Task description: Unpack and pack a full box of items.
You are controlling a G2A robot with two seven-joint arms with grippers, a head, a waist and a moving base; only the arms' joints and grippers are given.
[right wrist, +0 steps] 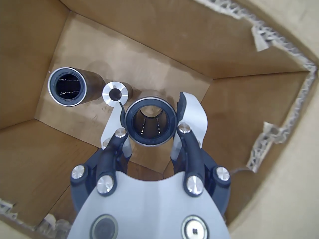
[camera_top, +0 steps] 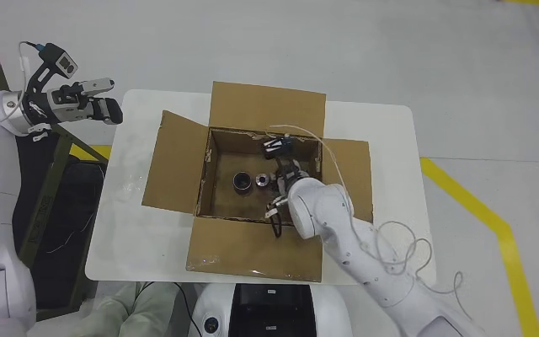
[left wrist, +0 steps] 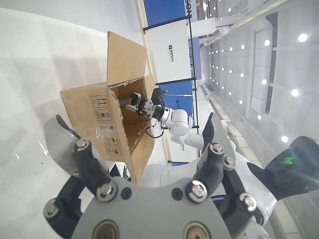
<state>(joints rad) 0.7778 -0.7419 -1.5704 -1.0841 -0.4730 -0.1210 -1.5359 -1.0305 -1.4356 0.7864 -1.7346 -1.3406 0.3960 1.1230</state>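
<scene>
An open cardboard box (camera_top: 177, 173) stands mid-table with its flaps spread. My right gripper (right wrist: 152, 104) is down inside it, shut on a steel linear bearing (right wrist: 150, 135) held upright between the white fingers (right wrist: 197, 115). Beside it on the box floor stand a second, darker bearing (right wrist: 67, 86) and a small aluminium sleeve (right wrist: 116, 93); from above these are the bearing (camera_top: 242, 181) and the sleeve (camera_top: 262, 179), just left of the right gripper (camera_top: 282, 173). My left gripper (left wrist: 134, 126) hangs open and empty, off the table's far left corner (camera_top: 109, 110), facing the box (left wrist: 99, 110).
The white table (camera_top: 126, 236) has bare surface left of the box. The torn box rim (right wrist: 281, 130) rises close around the right gripper. A loose white cable (camera_top: 396, 244) trails along the right arm. A dark stand (camera_top: 50, 185) sits beside the table's left edge.
</scene>
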